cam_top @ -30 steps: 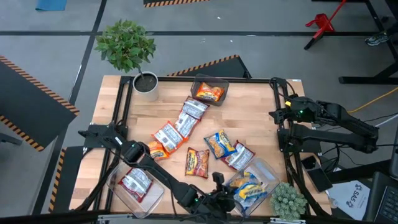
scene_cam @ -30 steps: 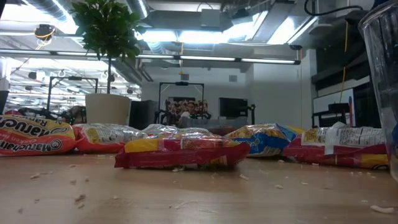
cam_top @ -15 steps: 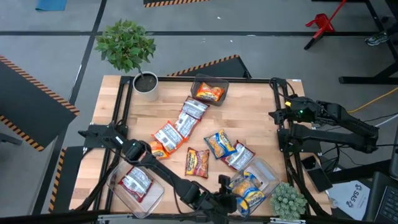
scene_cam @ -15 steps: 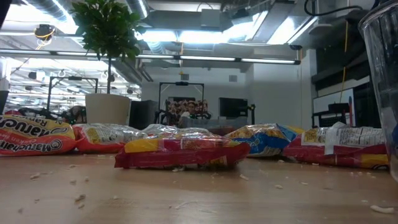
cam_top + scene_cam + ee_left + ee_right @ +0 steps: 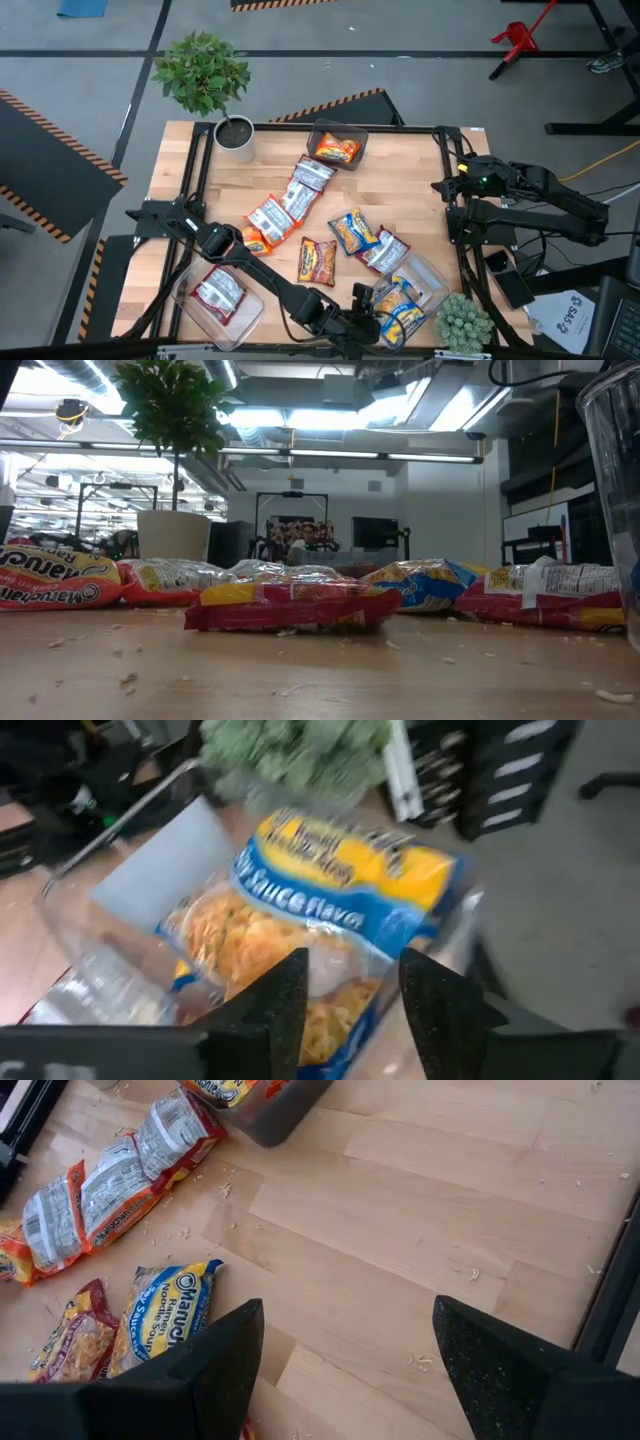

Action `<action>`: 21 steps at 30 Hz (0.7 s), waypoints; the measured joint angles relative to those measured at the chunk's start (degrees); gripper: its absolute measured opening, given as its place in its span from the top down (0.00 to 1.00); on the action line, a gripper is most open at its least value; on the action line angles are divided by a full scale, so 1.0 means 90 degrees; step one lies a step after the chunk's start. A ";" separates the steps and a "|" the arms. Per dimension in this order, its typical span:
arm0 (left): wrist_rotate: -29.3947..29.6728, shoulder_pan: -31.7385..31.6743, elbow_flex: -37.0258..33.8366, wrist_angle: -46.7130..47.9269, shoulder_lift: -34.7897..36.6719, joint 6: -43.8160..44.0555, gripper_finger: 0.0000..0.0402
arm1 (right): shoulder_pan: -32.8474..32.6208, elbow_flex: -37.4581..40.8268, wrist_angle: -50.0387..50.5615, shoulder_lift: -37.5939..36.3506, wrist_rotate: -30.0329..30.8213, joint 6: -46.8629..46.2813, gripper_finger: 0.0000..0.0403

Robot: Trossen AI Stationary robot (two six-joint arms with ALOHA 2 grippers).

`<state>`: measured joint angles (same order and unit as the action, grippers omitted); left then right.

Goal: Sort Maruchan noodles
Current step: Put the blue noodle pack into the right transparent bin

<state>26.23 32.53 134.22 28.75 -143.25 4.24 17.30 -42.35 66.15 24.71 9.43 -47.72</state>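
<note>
A blue-and-yellow packet (image 5: 330,910) is lying in the clear bin (image 5: 425,275) at the table's near right corner, partly over the bin's edge, with a small spiky green plant (image 5: 462,322) just beside it; the left gripper (image 5: 350,990) is hanging directly above this packet with its two dark fingers (image 5: 275,1010) standing apart, one on either side, and whether they are touching the wrapper cannot be told. More Maruchan noodles are lying loose on the wooden table (image 5: 400,190): another blue-and-yellow packet (image 5: 353,231) near the middle, a red-and-yellow packet (image 5: 317,261) just beside it, a silver-and-red packet (image 5: 384,251) on its other side, and a slanting row of silver-and-red packets (image 5: 290,200) running toward the far edge; an orange packet (image 5: 334,150) is sitting in a dark bin (image 5: 340,131) at the far side; one silver-and-red packet (image 5: 218,295) is resting in a clear bin (image 5: 190,310) at the near left corner. The right gripper (image 5: 345,1370) is waiting over the table's right edge with its fingers spread wide and holding nothing. A potted leafy plant (image 5: 203,75) is standing at the far left corner.
</note>
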 joint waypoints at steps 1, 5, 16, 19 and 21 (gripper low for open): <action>-0.0063 0.0001 0.0049 0.0076 0.0013 -0.0004 0.60 | -0.0001 0.0000 0.0000 0.0000 -0.0002 0.0000 0.30; -0.0191 -0.0002 0.0094 0.0161 0.0013 -0.0011 0.54 | 0.0000 0.0000 0.0000 0.0000 0.0000 -0.0002 0.30; 0.0539 -0.0065 0.0089 0.1624 0.0985 0.0926 0.50 | -0.0002 0.0000 -0.0029 0.0002 0.0002 -0.0036 0.30; 0.0493 -0.0382 0.0086 0.2617 0.1256 0.1685 0.50 | 0.0000 0.0000 -0.0032 0.0021 0.0005 -0.0036 0.30; 0.0197 -0.0631 0.0079 0.3084 0.1358 0.1828 0.50 | -0.0002 0.0000 -0.0034 0.0022 0.0012 -0.0036 0.30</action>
<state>28.00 26.86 134.93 56.50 -131.02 20.69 17.28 -42.35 65.84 24.91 9.54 -48.05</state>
